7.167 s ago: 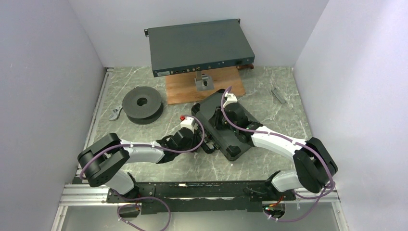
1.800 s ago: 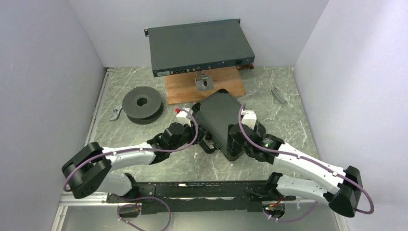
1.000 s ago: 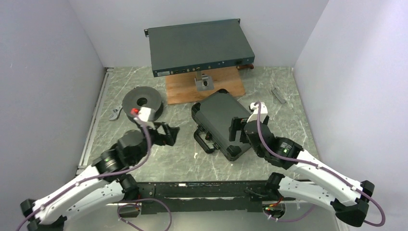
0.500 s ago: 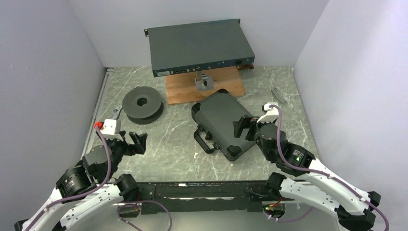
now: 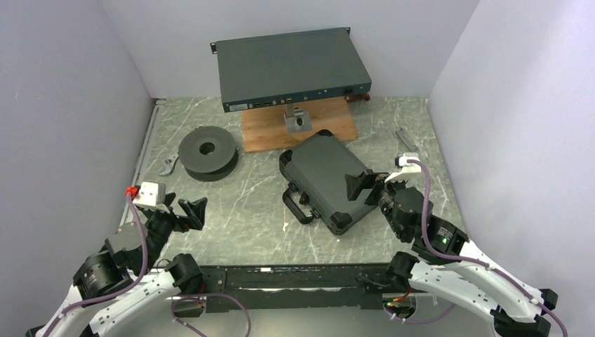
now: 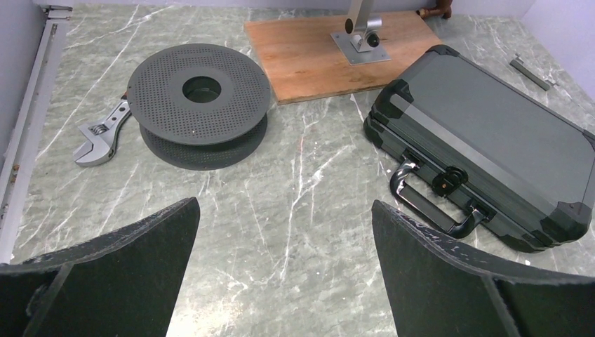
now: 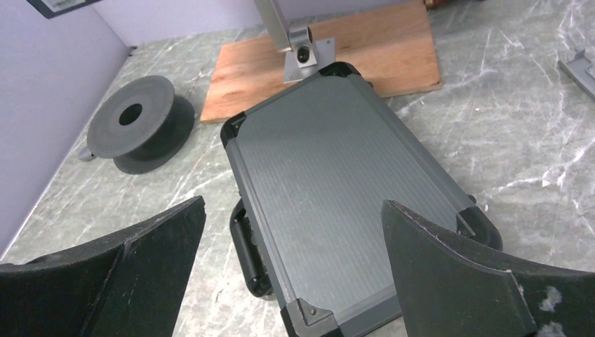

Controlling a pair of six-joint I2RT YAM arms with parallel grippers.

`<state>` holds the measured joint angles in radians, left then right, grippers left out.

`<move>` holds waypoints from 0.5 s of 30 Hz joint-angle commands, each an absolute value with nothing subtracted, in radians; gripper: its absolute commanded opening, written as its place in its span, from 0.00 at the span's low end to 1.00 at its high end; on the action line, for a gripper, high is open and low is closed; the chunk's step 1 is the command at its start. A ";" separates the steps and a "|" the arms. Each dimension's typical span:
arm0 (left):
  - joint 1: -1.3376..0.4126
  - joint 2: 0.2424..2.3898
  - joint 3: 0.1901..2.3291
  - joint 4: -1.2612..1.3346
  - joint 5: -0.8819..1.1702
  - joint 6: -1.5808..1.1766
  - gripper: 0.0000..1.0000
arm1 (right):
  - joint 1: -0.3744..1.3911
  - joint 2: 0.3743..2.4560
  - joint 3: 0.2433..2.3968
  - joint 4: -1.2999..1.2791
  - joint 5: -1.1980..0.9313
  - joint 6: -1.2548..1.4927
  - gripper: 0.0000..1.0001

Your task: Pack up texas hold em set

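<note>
Both jaws wide, empty; case (image 5: 324, 177) diagonal, far-left to near-right; handle (image 5: 295, 204) near-left

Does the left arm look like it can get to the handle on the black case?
Probably yes. The handle sticks out of the side of the black case that faces the left gripper, which is open, and only bare table lies between them.

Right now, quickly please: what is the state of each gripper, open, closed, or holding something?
Left gripper: open, holding nothing.
Right gripper: open, holding nothing.
</note>
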<state>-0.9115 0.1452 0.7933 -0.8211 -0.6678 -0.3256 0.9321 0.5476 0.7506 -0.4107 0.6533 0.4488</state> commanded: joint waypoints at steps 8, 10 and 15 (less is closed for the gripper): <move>-0.906 0.142 0.795 -0.805 -0.665 -0.304 1.00 | 0.934 0.506 0.739 -0.325 0.653 0.401 1.00; -0.903 0.144 0.795 -0.805 -0.663 -0.304 1.00 | 0.934 0.495 0.735 -0.324 0.653 0.399 1.00; -0.898 0.149 0.794 -0.805 -0.663 -0.304 0.99 | 0.934 0.469 0.717 -0.300 0.649 0.386 1.00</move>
<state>-0.9062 0.1452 0.7929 -0.8215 -0.6678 -0.3256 0.9321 0.4934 0.7277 -0.3607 0.6491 0.4129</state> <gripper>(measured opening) 0.992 0.994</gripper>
